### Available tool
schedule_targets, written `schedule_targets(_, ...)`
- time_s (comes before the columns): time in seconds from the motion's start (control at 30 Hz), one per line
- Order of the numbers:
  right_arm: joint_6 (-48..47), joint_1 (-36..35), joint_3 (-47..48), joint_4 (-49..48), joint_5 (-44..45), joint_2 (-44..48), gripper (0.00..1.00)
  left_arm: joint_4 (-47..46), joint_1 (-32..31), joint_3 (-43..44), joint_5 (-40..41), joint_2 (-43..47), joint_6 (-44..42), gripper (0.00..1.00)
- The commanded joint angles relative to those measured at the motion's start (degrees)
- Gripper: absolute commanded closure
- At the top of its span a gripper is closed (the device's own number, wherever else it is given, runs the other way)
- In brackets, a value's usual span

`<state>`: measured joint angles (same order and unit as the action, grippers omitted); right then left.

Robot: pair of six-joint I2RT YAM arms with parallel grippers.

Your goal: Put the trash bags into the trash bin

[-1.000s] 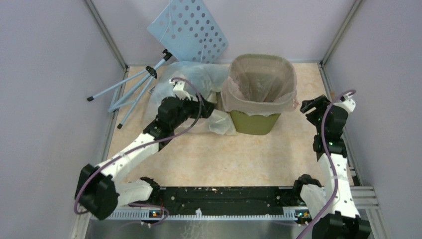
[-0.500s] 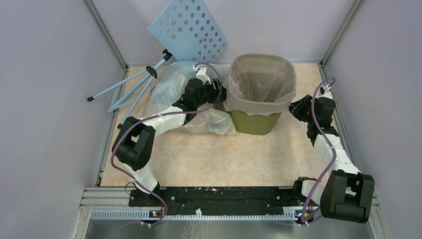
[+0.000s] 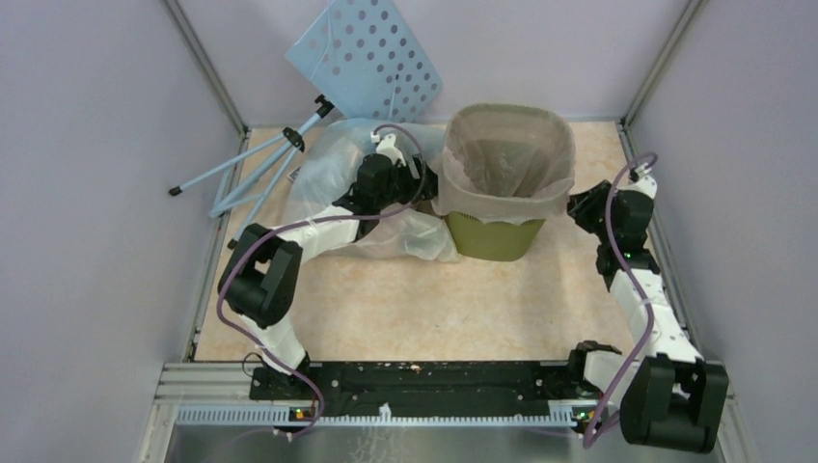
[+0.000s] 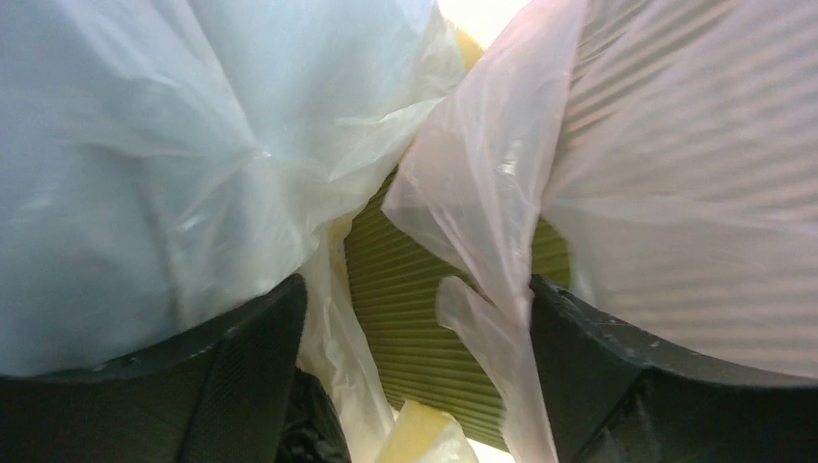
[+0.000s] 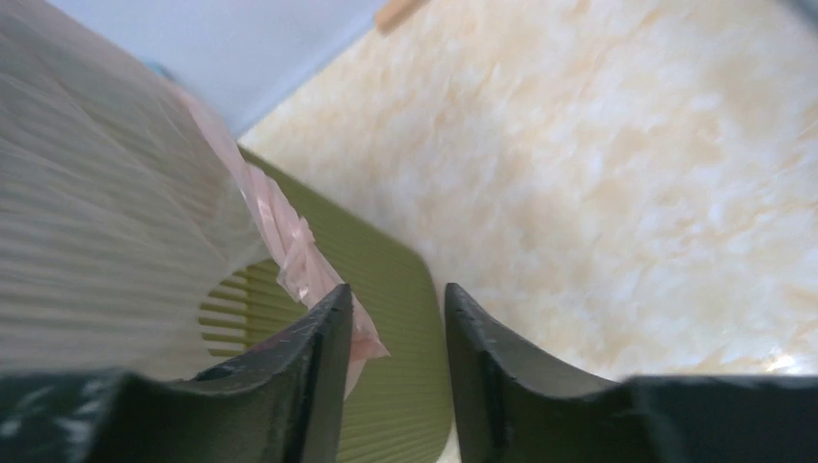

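Pink-beige trash bag (image 3: 502, 154) lines olive mesh trash bin (image 3: 492, 239) | crinkly, translucent

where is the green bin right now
In the top view the bin stands at the far middle of the table, slightly right, a pink bag draped over its rim and a heap of clear bags against its left side.

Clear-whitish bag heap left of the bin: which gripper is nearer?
Left. The left gripper sits at the clear-whitish bag heap, between it and the trash bin. The right gripper is across the bin, by its opposite side.
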<state>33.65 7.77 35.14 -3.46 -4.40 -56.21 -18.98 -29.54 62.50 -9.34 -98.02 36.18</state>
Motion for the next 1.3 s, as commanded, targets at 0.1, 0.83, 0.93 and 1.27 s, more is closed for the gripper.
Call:
schedule_targets(0.1,-4.3,0.5,-10.3,-7.0,10.9,7.8,0.46,10.3,1.5,-4.7,11.1,19.4,-5.6,0.01)
schedule_targets(0.83,-21.2,-1.3,-25.2,-26.9,4.7,12.3,0.31,25.4,1.6,-39.8,30.8,71.3,-10.2,0.02)
schedule_targets(0.93,-22.9,-2.2,-26.3,-30.0,4.7,10.5,0.30,15.4,1.6,-43.4,35.1,70.0,-10.9,0.01)
schedule_targets(1.27,-26.7,-4.1,-29.1,-57.5,7.5,-10.7,0.30,-8.3,1.6,-45.9,39.1,50.5,-23.0,0.01)
